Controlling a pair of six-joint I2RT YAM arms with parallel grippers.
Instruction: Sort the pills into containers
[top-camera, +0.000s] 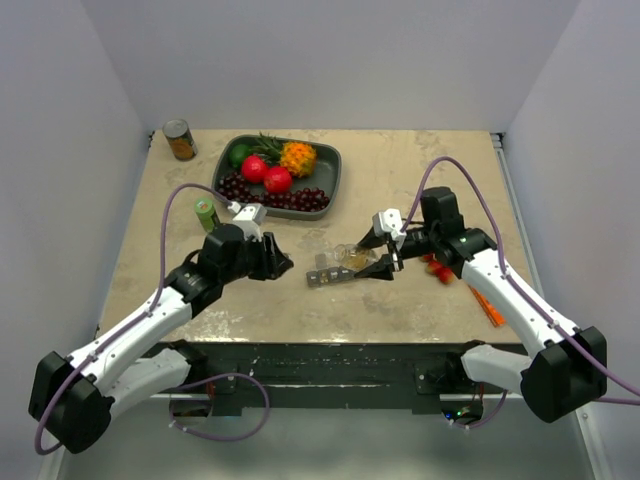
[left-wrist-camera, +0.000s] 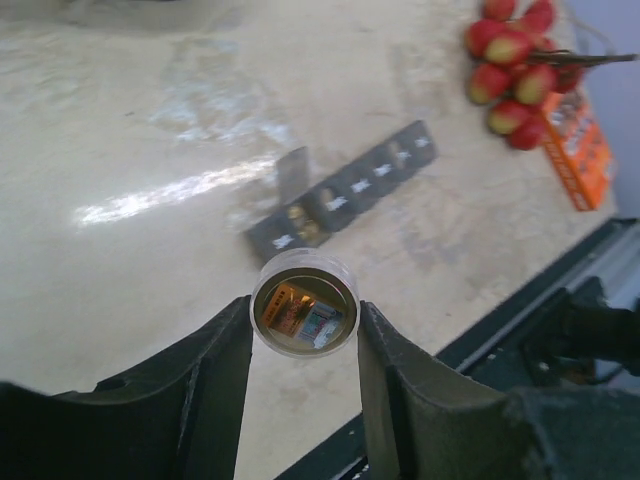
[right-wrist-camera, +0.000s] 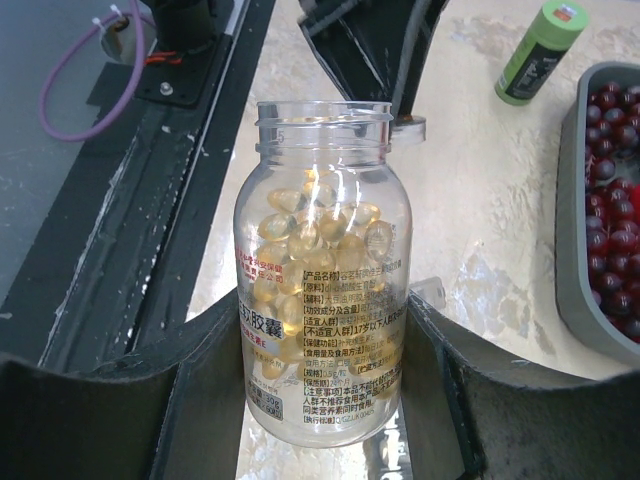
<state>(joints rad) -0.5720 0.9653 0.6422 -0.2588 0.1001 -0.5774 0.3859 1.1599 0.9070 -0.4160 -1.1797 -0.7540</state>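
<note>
The containers, a narrow grey strip of small compartments (top-camera: 322, 274), lie on the table between the arms. In the left wrist view the strip (left-wrist-camera: 360, 185) has one lid standing open, with yellow pills in that compartment. My left gripper (top-camera: 283, 265) is shut on a clear round bottle cap (left-wrist-camera: 303, 303), held above the table just near the strip. My right gripper (top-camera: 385, 262) is shut on a clear pill bottle (right-wrist-camera: 322, 270), uncapped and half full of yellow softgel pills. The bottle (top-camera: 352, 258) is tilted over the strip's right end, mouth toward the left gripper.
A dark grey fruit tray (top-camera: 333, 168) with cherries and fruit stands at the back. A tin can (top-camera: 180, 140) is at the back left and a green tube (top-camera: 205, 213) just behind my left arm. Red fruits (top-camera: 435, 268) and an orange box (top-camera: 487, 307) lie under the right arm.
</note>
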